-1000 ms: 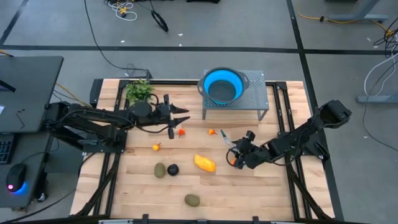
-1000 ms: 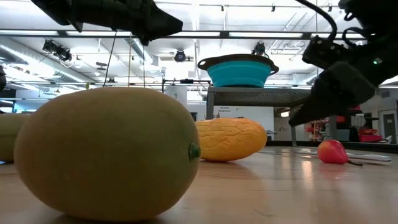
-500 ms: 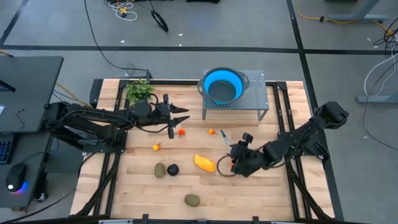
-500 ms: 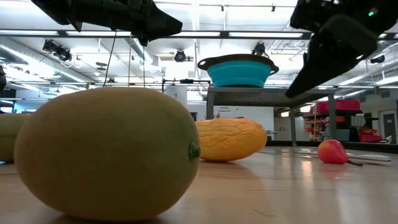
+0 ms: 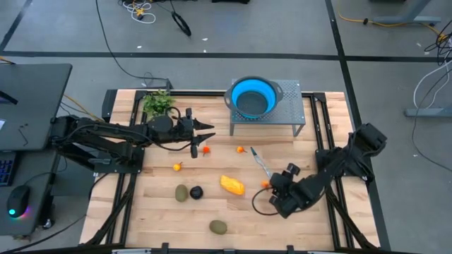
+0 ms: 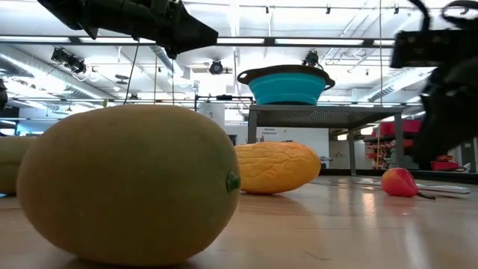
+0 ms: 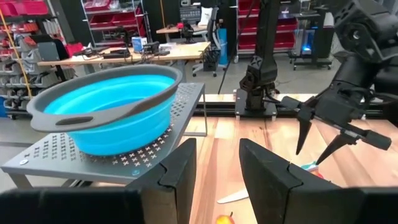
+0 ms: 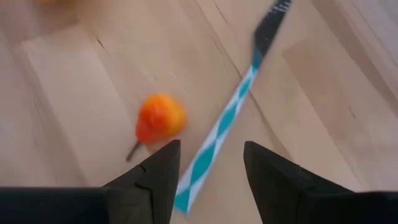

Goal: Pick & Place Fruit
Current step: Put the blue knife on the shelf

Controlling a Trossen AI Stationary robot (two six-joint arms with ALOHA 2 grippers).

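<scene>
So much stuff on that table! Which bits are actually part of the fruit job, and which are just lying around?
Job:
yellow-orange fruit
two green ovals
black fruit
small orange fruits

Probably just lying about:
plant sprig
striped strip
blue bowl on its metal stand may be where the fruit goes; unclear.

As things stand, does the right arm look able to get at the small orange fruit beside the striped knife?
Probably yes. The right gripper hangs open just short of the small orange fruit. Nothing stands between them; only the striped knife lies close alongside and might get nudged.
</scene>
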